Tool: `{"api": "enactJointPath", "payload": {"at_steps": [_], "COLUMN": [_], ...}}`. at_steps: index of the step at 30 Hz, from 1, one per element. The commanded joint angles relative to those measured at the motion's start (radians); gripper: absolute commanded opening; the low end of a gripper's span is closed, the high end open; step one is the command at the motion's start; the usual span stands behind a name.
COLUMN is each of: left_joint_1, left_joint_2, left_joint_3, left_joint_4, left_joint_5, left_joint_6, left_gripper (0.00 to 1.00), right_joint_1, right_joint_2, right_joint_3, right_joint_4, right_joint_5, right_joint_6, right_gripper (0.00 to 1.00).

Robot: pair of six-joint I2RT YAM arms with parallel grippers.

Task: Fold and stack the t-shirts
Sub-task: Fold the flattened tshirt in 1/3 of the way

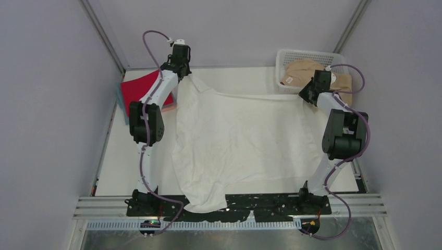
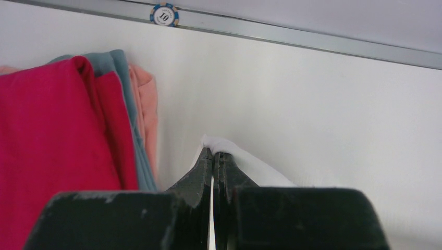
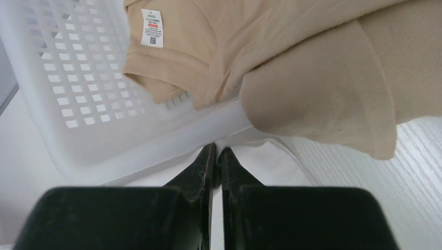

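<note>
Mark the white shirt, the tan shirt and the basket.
white shirt (image 1: 240,140): top view, middle of the spread cloth.
tan shirt (image 3: 312,88): right wrist view, fold hanging over the rim.
basket (image 3: 68,67): right wrist view, lattice wall.

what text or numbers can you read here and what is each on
"10": on the blue-and-white chip at the metal rail, left wrist view.
The neck label of the tan t-shirt: printed lines, too small to read.
No other text shows.
</note>
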Motion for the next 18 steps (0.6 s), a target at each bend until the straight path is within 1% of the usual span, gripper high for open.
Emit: {"api": "enactJointPath", "payload": {"at_steps": [1,5,10,13,18], "left_joint_1": [0.009,0.01,0.01,0.01,0.008], "left_joint_2": [0.063,0.065,0.033,-0.026,-0.178], "left_joint_3": [0.109,0.089,0.052,-0.014,-0.198], "left_joint_4": [-0.049,-0.009,-0.012,-0.014,-0.02], "left_joint_5": [0.055,0.069,0.088,0.104,0.121], "left_joint_6": [-0.014,-0.038,-0.064,-0.082,-0.134], "left_gripper": [0.0,0.0,0.0,0.0,0.0], "right_joint_1": [0.01,0.016,0.025,0.026,0.026], "right_joint_2": [0.016,0.029,0.038,0.034,0.003], "right_joint_3": [0.056,0.08,0.096,0.106,0.117], "right_joint_4": [0.016,0.011,0.0,-0.024,-0.084], "right_joint_5": [0.07,0.087,0.098,0.104,0.112], "right_joint_6": [0.017,0.01,0.001,-0.009,-0.037], "right_gripper": [0.12,0.13,0.13,0.13,0.13]}}
